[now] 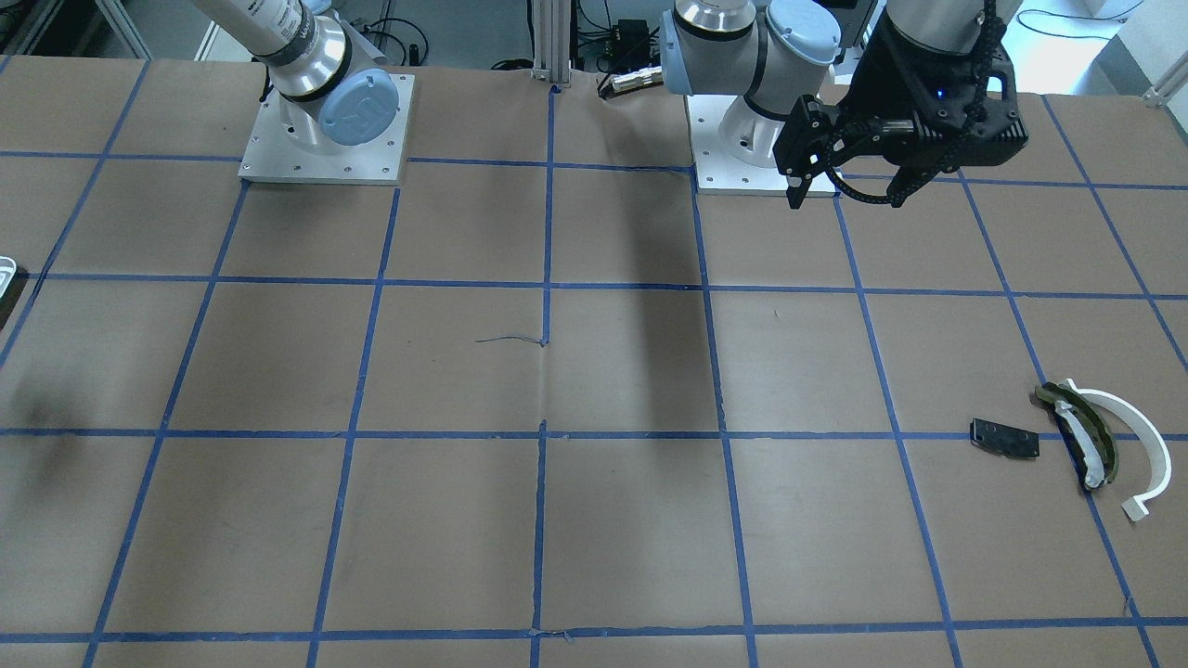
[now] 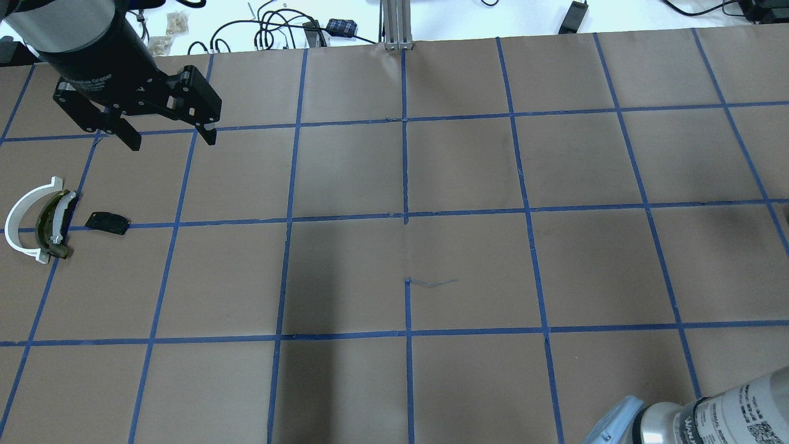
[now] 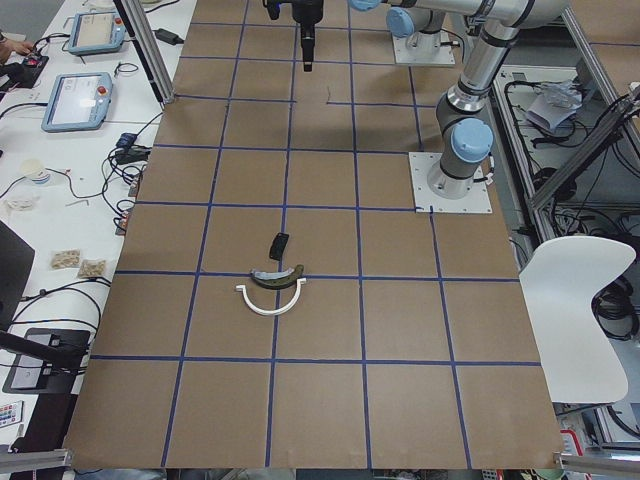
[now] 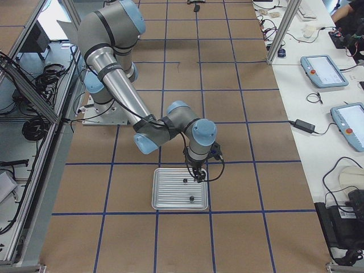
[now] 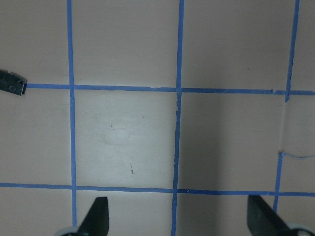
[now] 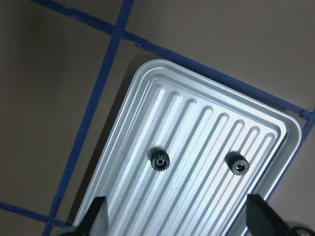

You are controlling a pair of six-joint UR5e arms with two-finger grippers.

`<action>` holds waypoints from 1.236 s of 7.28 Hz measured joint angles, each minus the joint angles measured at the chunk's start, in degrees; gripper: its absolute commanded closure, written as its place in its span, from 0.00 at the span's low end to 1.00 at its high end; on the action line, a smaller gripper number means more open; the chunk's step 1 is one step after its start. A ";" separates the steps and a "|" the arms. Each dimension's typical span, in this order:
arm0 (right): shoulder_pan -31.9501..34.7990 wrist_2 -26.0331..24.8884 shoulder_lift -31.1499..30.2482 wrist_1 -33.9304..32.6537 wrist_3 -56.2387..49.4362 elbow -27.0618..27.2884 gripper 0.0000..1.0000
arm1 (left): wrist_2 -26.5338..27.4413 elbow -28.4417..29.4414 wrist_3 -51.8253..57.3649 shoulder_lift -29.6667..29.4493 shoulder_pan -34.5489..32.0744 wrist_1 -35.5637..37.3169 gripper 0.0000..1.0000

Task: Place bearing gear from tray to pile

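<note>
**A:** Nearest the lens are the fingertips of your right end effector. They stand wide apart with nothing between them, directly over the tray.

**B:** And the bearing gear?

**A:** Two small dark toothed gears lie flat on the tray's ribbed floor with their bores facing up. The middle gear sits near the tray's centre, and the rim-side gear is closer to one long edge. They look alike, so you cannot tell which one is meant.

**B:** How will it handle?

**A:** I judge it light, hard and stiff, so a firm squeeze should do no harm. It is tiny and round, though, and the tray looks slick. An off-centre pinch could spin it or skid it along a groove. Take it across the toothed outer rim, one finger on each side of the bore, coming straight down.

**B:** Where does it go?

**A:** To the pile, at the end of the surface opposite the tray. There you have a white arc, an olive piece nested in its curve, and a black plate just beside them. Your left end effector hangs spread and empty near that pile, well apart from the tray.
</note>
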 measured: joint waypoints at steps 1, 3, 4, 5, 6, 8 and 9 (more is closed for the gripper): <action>-0.88 0.77 0.31 -3.19 -1.46 2.69 0.00 | 0.01 0.00 0.00 0.00 0.00 0.00 0.00; -1.48 1.07 2.43 -5.50 -2.23 4.10 0.00 | 0.01 0.00 0.00 0.00 0.00 0.00 0.00; -1.55 1.13 3.40 -6.38 -2.42 4.28 0.00 | 0.00 0.00 0.00 0.00 0.00 0.00 0.00; -1.57 1.23 4.05 -6.98 -2.87 4.45 0.01 | 0.01 0.00 0.00 0.00 0.00 0.00 0.00; -1.59 1.31 4.62 -7.97 -3.81 4.58 0.04 | -0.02 0.00 0.00 0.00 0.00 0.00 0.00; -1.59 1.37 5.56 -9.68 -4.96 4.68 0.04 | -0.04 -0.02 -0.06 0.00 -0.04 -0.02 0.00; -1.61 1.32 5.83 -9.86 -5.11 4.81 0.07 | -0.04 -0.06 -0.08 -0.02 -0.03 -0.04 0.00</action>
